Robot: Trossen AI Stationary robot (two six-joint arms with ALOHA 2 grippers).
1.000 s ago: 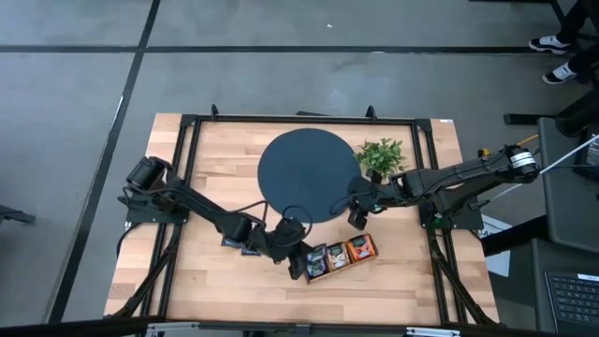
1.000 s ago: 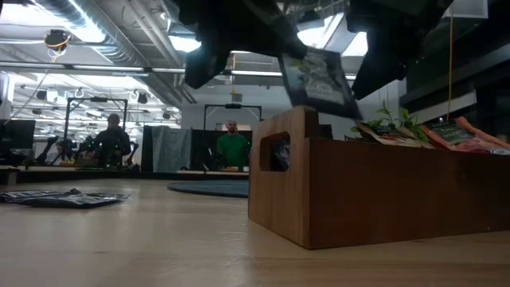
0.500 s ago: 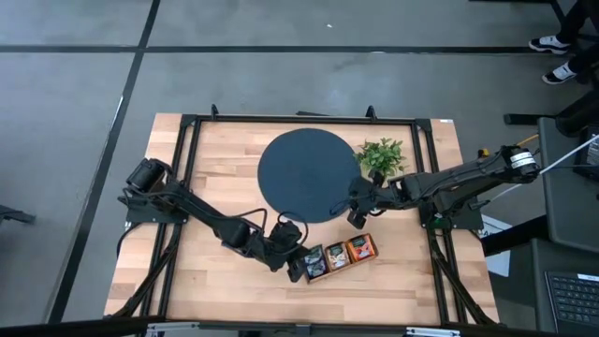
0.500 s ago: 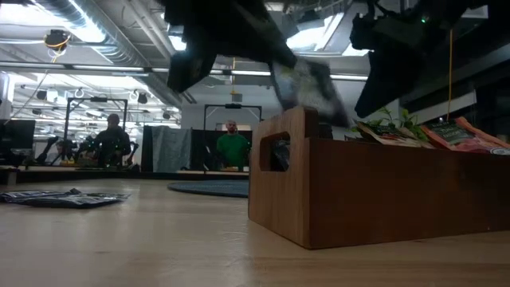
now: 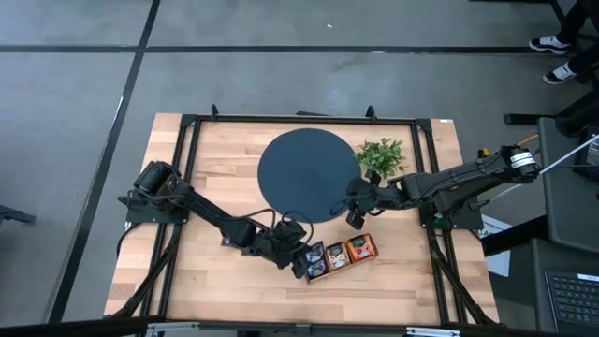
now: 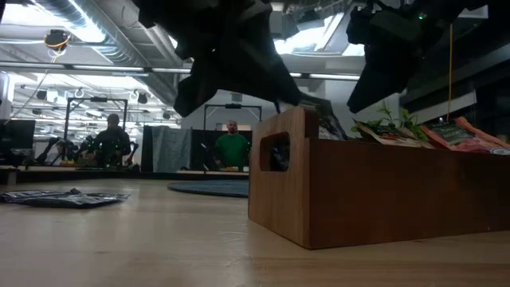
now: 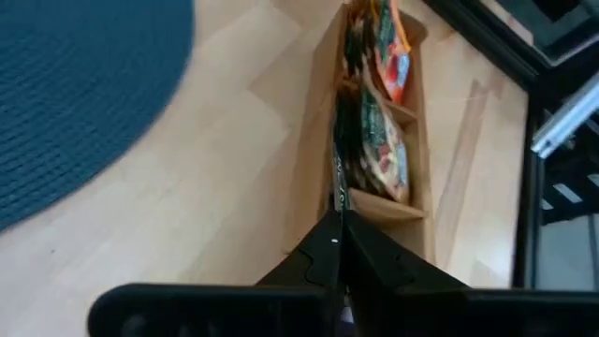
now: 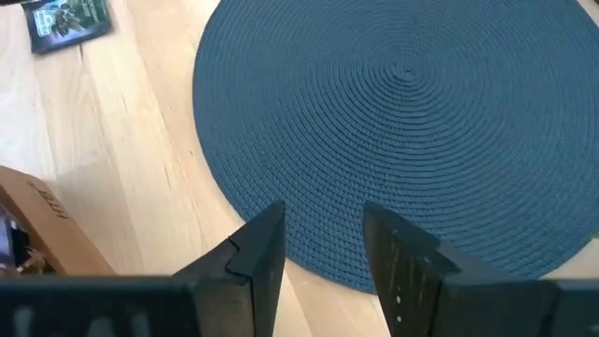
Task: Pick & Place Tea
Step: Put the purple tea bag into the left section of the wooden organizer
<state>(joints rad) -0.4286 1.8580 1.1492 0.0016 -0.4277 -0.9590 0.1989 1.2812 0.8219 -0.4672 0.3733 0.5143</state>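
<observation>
Dark left pincer (image 7: 335,245) pinching navy sachet (image 7: 339,178) over wooden tray (image 7: 314,168), right pincer (image 8: 323,245) parted

Dark sachet (image 7: 339,168) is pinched edge-on btwn shut left gripper (image 7: 335,245) tips, set into tray's nearest compartment; orange-red sachets (image 7: 391,56) are stacked beyond.

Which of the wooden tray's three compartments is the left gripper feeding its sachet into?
The end compartment nearest the left gripper, where its dark sachet stands edge-on; the other two hold green-and-orange packets.
</observation>
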